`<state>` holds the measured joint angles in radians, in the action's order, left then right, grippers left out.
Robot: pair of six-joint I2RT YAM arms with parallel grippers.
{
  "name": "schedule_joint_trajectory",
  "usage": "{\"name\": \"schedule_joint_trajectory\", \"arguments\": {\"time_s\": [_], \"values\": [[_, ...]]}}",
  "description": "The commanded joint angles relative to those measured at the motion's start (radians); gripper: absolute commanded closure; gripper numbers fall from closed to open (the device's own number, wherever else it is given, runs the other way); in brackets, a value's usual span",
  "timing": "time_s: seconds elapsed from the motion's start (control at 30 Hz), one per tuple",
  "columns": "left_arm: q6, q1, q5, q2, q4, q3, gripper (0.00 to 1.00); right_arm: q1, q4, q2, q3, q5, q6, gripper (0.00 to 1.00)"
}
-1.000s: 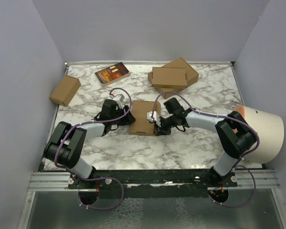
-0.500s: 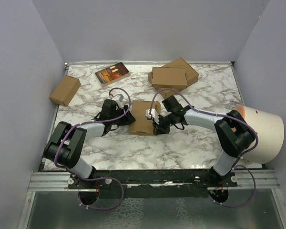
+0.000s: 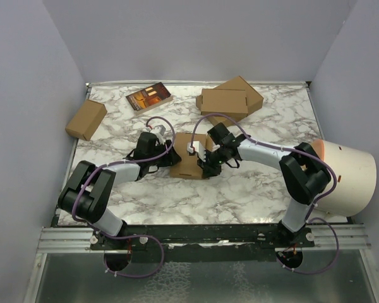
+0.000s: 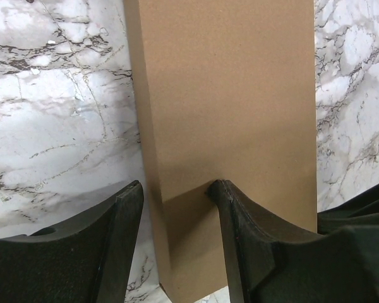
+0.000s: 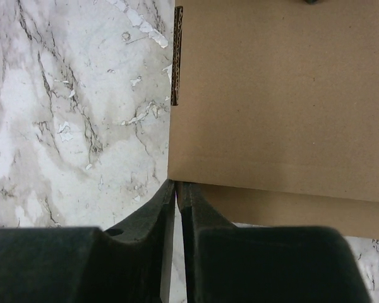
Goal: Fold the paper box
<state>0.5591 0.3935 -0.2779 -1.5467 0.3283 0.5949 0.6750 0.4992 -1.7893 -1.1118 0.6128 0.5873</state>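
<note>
The paper box (image 3: 187,163) lies flat mid-table as a thin brown cardboard mailer. My left gripper (image 3: 169,153) is open and straddles its left edge. In the left wrist view one finger (image 4: 246,233) rests on the paper box (image 4: 234,95), while the other stands on the marble just beside the box wall, so the left gripper (image 4: 177,186) spans the edge. My right gripper (image 3: 204,167) is shut and holds nothing. In the right wrist view the right gripper (image 5: 177,184) touches a corner of the paper box (image 5: 284,95), where a lower cardboard layer sticks out under the top panel.
Two ready-folded brown boxes (image 3: 230,101) are stacked at the back right. A small thicker carton (image 3: 86,119) sits at the far left. A dark printed booklet (image 3: 149,97) lies at the back. A large white dome (image 3: 347,177) stands at the right edge.
My right arm has swung left and slightly back, bringing its gripper further over the paper box's right side. The left arm and the box have stayed put.
</note>
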Motion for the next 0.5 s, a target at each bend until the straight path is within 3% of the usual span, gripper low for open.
{"name": "schedule_joint_trajectory", "arguments": {"time_s": [0.0, 0.47], "values": [[-0.023, 0.016, 0.01, -0.019, -0.089, 0.002, 0.48, 0.007, -0.001, 0.006, -0.024, -0.014, 0.017, 0.88], [-0.043, 0.013, 0.022, -0.02, -0.107, 0.02, 0.47, -0.047, 0.025, 0.107, 0.015, 0.083, 0.086, 0.71]]}}
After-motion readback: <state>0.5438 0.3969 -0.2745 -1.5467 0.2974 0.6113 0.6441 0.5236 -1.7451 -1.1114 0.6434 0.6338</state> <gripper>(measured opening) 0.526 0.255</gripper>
